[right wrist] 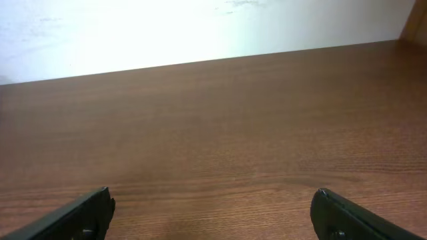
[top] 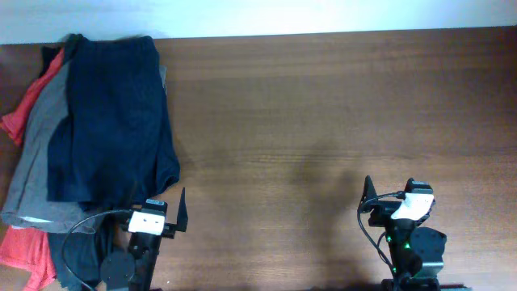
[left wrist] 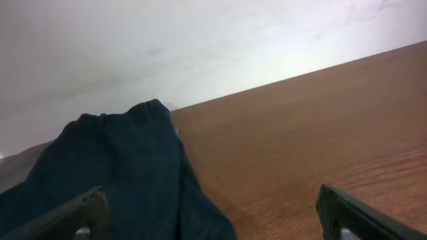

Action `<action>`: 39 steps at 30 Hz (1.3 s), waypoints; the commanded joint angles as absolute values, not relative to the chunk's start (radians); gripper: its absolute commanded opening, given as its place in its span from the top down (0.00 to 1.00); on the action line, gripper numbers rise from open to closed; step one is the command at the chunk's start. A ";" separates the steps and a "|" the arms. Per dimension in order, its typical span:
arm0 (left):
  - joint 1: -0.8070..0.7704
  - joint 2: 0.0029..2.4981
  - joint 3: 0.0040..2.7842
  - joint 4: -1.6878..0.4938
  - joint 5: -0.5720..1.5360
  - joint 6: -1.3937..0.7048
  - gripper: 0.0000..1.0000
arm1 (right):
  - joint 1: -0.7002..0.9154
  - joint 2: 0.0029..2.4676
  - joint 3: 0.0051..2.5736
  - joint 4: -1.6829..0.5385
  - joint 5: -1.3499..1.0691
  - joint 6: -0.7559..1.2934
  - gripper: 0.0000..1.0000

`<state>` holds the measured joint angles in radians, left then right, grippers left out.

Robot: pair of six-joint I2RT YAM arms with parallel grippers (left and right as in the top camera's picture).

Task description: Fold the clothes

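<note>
Our left gripper (top: 159,204) and right gripper (top: 390,192) sit wide open, holding nothing, since the dark navy fabric shorts (top: 113,113) lie ungrasped atop a grey cloth garment (top: 36,153) at the brown wooden table's (top: 323,105) left.

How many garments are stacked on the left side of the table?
At least 4: navy shorts on top, a grey garment and another dark one under them, and red-orange fabric peeking out lowest, at the far and near edges, possibly one garment. More may be hidden underneath.
</note>
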<state>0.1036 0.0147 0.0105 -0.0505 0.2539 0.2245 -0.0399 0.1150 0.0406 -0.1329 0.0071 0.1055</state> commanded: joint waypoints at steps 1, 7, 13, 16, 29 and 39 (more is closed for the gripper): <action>0.108 0.005 0.009 -0.062 0.244 0.226 0.01 | -0.046 0.109 0.031 -0.130 0.027 0.110 0.01; 0.108 0.005 0.009 -0.061 0.239 0.226 0.01 | -0.046 0.109 0.031 -0.130 0.027 0.110 0.01; 0.108 0.005 0.009 -0.061 0.239 0.226 0.01 | -0.046 0.109 0.031 -0.130 0.024 0.110 0.01; 0.108 0.005 0.009 -0.061 0.236 0.226 0.01 | -0.046 0.109 0.031 -0.130 -0.003 0.111 0.01; 0.108 0.005 0.009 0.020 0.251 0.225 0.01 | -0.046 0.109 0.034 0.011 -0.066 0.110 0.01; 0.108 0.097 0.113 0.034 0.250 0.169 0.01 | -0.046 0.211 0.199 0.034 -0.112 0.110 0.01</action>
<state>0.1036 0.0368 0.0257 0.0437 0.2508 0.1928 -0.0399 0.1436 0.0811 0.0261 -0.0700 0.1051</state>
